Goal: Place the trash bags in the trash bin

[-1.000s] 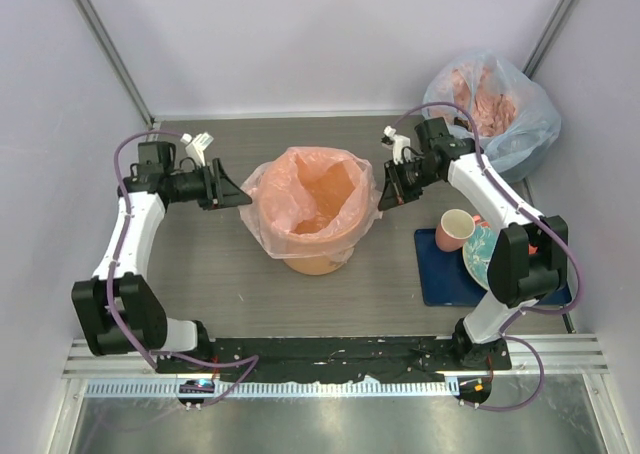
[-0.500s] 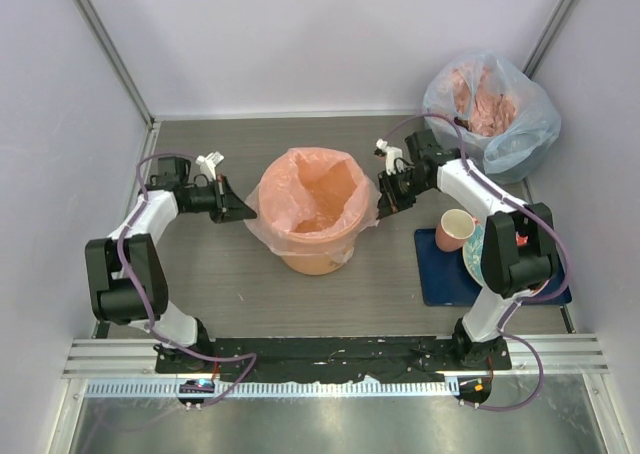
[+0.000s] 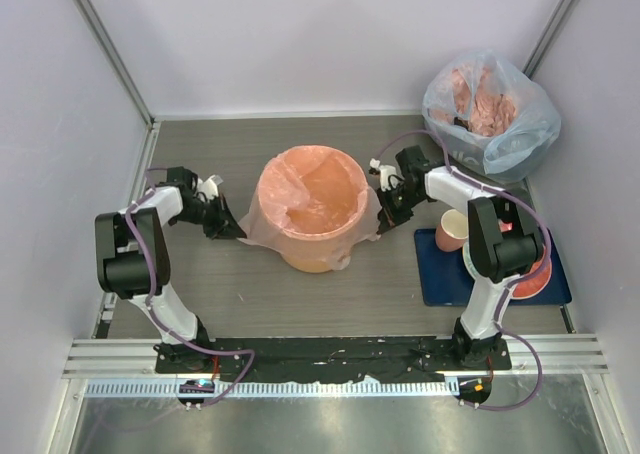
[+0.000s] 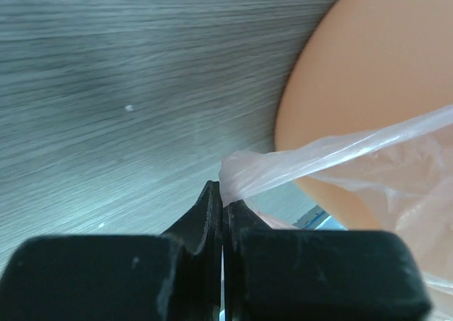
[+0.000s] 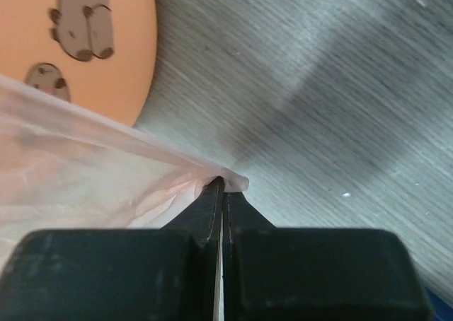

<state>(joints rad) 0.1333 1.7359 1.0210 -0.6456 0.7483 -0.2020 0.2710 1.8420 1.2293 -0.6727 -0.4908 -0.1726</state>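
Note:
The orange trash bin [image 3: 318, 252] stands in the middle of the table. The pale-pink trash bag [image 3: 300, 199] lines it, its rim folded down over the bin's edge on both sides. My left gripper [image 3: 236, 231] is shut on the bag's left edge [image 4: 244, 176], low beside the bin [image 4: 368, 88]. My right gripper [image 3: 379, 220] is shut on the bag's right edge [image 5: 233, 181], also low beside the bin [image 5: 78, 45], whose side shows brown animal prints.
A bluish-clear sack stuffed with pink plastic [image 3: 490, 109] sits at the back right. A pink cup [image 3: 455, 230] and plates [image 3: 500, 264] lie on a blue mat [image 3: 445, 274] at the right. Grey walls enclose the table.
Both grippers have moved down along the bin's sides, pulling the bag's rim down over the bin's edge. The bag now sits tighter round the bin's mouth.

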